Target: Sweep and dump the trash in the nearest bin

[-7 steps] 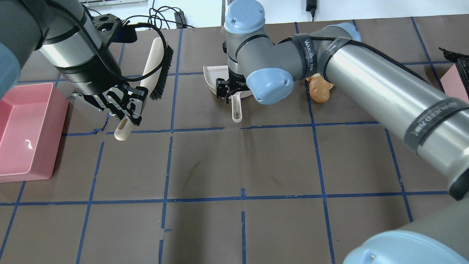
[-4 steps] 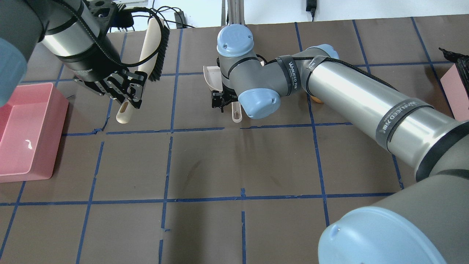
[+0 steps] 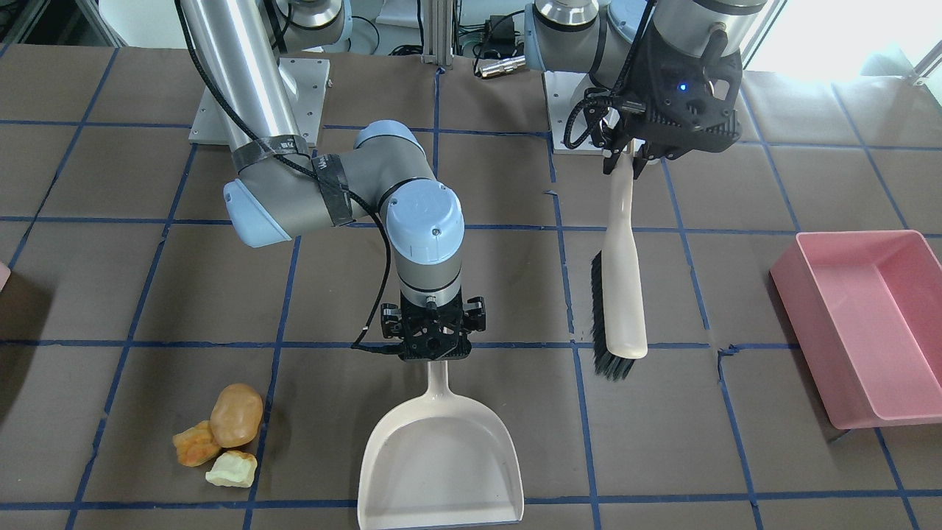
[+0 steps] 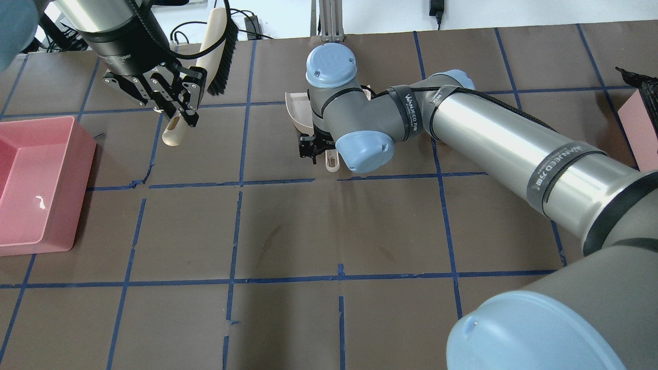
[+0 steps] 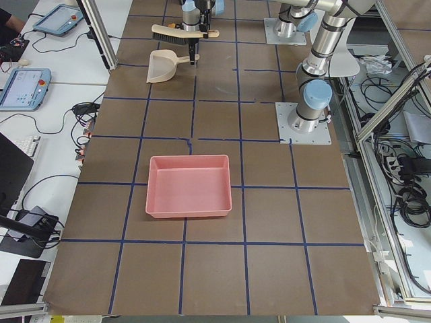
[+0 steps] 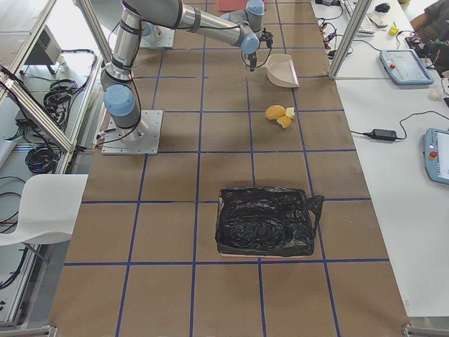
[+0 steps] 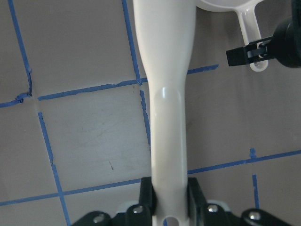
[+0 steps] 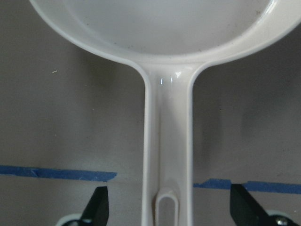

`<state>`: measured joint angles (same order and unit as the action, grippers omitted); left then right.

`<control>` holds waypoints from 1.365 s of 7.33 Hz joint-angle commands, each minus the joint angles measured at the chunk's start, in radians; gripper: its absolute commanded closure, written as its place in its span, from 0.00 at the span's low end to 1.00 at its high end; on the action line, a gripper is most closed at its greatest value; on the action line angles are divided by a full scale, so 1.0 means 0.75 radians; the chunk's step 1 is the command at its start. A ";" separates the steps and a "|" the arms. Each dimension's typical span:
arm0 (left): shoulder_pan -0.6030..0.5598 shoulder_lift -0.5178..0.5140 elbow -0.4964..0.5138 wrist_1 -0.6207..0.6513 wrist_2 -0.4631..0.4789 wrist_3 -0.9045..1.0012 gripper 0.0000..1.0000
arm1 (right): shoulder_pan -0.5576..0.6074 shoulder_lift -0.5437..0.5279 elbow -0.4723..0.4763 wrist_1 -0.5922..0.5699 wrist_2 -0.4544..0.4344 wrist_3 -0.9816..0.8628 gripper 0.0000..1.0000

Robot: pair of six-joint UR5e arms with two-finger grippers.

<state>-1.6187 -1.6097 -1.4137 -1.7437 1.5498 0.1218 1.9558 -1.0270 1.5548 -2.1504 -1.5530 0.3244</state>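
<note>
Left hand (image 4: pixel 177 109), clamped on brush (image 3: pixel 622 294), has shifted away; right hand (image 3: pixel 434 344) wide open astride dustpan (image 3: pixel 441 456) handle, grasp next.

The only marking that can be read is "WANJEED", in white on a black strap (image 4: pixel 558 168) around the right arm (image 4: pixel 488 128). It appears again on a second strap (image 4: pixel 409 107) nearer the wrist.

The dustpan (image 3: pixel 441 456) lies on the table (image 3: pixel 699 456) ahead of the right hand (image 3: pixel 434 353); the trash (image 3: pixel 234 425) lies ahead to that hand's right, the brush (image 3: pixel 624 294) to its left.
</note>
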 commanded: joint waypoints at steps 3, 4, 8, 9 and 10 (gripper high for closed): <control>-0.004 0.025 -0.058 0.046 -0.003 0.012 1.00 | 0.000 -0.001 -0.005 0.006 0.009 0.005 0.16; -0.004 0.023 -0.050 0.044 -0.009 -0.005 1.00 | 0.000 -0.003 -0.003 0.010 0.009 0.009 0.19; -0.008 0.044 -0.058 0.024 -0.003 0.013 1.00 | -0.002 -0.023 0.001 0.022 0.007 0.011 0.67; -0.008 0.046 -0.060 0.028 0.001 0.016 1.00 | -0.002 -0.034 0.001 0.024 0.007 0.009 0.88; -0.010 0.052 -0.058 0.022 0.022 0.016 1.00 | -0.002 -0.034 0.003 0.024 0.009 0.009 0.93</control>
<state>-1.6249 -1.5761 -1.4554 -1.7252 1.5536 0.1317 1.9543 -1.0480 1.5552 -2.1334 -1.5474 0.3318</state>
